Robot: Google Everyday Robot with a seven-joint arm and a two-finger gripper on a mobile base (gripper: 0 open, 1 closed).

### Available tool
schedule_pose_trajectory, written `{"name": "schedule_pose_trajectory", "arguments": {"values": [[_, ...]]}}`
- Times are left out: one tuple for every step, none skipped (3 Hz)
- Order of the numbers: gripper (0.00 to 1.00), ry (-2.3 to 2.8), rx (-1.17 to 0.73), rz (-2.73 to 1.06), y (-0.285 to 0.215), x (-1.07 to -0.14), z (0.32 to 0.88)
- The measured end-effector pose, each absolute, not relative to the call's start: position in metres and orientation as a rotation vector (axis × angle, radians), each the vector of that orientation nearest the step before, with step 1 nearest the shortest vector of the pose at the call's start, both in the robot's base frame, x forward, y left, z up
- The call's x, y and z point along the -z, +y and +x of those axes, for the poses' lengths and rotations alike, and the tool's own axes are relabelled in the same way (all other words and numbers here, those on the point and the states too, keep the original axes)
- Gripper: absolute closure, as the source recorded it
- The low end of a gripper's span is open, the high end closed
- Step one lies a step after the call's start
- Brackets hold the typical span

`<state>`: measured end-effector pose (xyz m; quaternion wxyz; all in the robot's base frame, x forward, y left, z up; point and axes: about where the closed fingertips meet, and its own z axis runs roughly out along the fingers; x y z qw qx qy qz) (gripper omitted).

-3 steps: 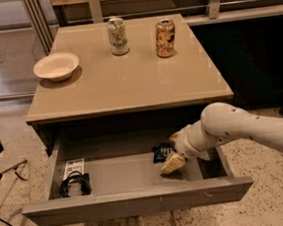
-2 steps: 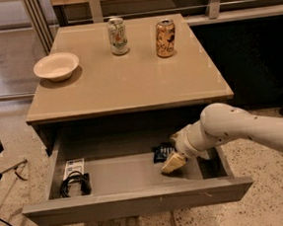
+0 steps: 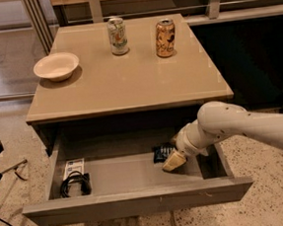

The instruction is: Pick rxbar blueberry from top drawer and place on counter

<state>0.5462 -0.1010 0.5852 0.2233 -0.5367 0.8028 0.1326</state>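
The top drawer (image 3: 139, 200) stands pulled open under the tan counter (image 3: 129, 86). The rxbar blueberry (image 3: 162, 153), a dark flat bar, lies inside the drawer at the back right. My gripper (image 3: 173, 160) reaches down into the drawer from the right on a white arm, and its pale tip sits just to the right of and in front of the bar, close to it. Part of the bar is hidden behind the gripper.
On the counter stand a white bowl (image 3: 56, 66) at the left, a green-white can (image 3: 118, 36) and an orange can (image 3: 165, 37) at the back. In the drawer's left end lie a black coiled cable (image 3: 74, 184) and a white card (image 3: 74, 167).
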Motion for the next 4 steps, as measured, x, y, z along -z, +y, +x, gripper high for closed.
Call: {"name": "schedule_pose_trajectory", "arguments": {"values": [[0.64,2.217,-0.366,-1.482,-0.101,-0.590,0.546],[0.87,2.217,-0.366,-1.482,-0.101,-0.592,0.546],[1.00,2.268,-0.409,-1.550,-0.100,-0.600,0.529],[1.00,2.263,-0.407,-1.554,-0.098,-0.605,0.528]]}}
